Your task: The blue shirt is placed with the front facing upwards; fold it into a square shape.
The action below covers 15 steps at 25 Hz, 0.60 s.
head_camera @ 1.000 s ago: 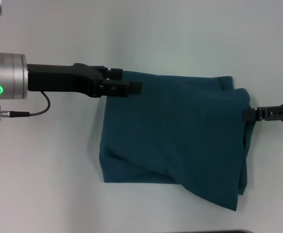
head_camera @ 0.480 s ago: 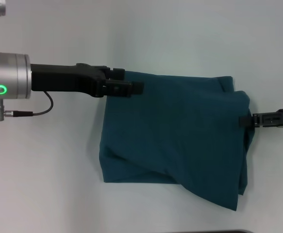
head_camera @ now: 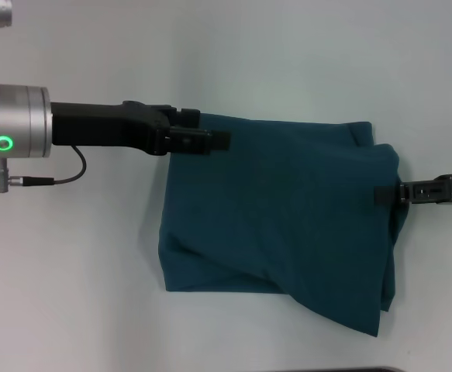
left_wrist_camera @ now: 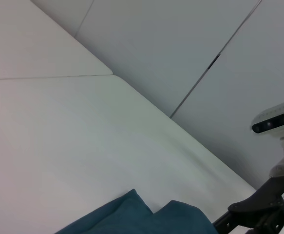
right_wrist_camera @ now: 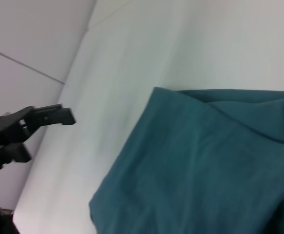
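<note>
The blue shirt [head_camera: 280,221] lies folded into a rough, rumpled rectangle on the white table [head_camera: 86,294], between the robot's two grippers, its plain teal cloth uppermost and no lettering in sight. The left gripper [head_camera: 210,140] reaches in level from its silver wrist, where a green ring light [head_camera: 3,143] glows and a thin black cable [head_camera: 55,174] loops below; its dark fingertips sit over the shirt's near corner on that side, open and held above the cloth, not pinched on it. The right gripper [head_camera: 384,194] comes in from the opposite side, its tip lying over the shirt's edge, where a doubled layer of fabric bulges outward; its fingers are parted, though how far, and whether they hold any fabric, cannot be told. Below the right gripper, the shirt's edge runs down to a loose corner that juts past the rest of the fold. A diagonal crease crosses the lower part of the cloth toward that corner. In the right wrist view the shirt [right_wrist_camera: 205,165] fills the foreground, with the left gripper [right_wrist_camera: 59,117] seen farther off, apparently clear of the cloth's edge. In the left wrist view only the folded corners of the shirt [left_wrist_camera: 137,217] show against the table [left_wrist_camera: 59,136].
</note>
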Each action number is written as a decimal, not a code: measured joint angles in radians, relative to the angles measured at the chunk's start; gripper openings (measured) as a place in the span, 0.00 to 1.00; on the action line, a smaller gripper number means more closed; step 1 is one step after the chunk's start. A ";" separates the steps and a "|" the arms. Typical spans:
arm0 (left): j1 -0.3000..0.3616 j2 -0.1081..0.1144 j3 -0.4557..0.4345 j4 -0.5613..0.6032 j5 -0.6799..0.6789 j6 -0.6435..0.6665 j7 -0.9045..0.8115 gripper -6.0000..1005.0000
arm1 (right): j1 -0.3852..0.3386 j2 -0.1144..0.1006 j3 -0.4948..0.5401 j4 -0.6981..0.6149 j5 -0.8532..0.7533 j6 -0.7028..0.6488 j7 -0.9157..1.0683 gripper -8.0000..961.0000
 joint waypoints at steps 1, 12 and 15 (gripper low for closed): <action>-0.002 0.000 0.000 0.000 0.000 0.000 0.000 0.89 | 0.000 -0.001 0.002 -0.002 0.000 -0.010 0.000 0.77; -0.009 0.000 0.000 0.003 -0.003 -0.001 0.004 0.89 | -0.024 -0.012 0.024 -0.005 -0.001 -0.075 -0.007 0.76; -0.010 0.000 0.000 0.001 -0.006 0.001 0.002 0.89 | -0.031 -0.012 0.020 0.002 -0.004 -0.076 -0.007 0.75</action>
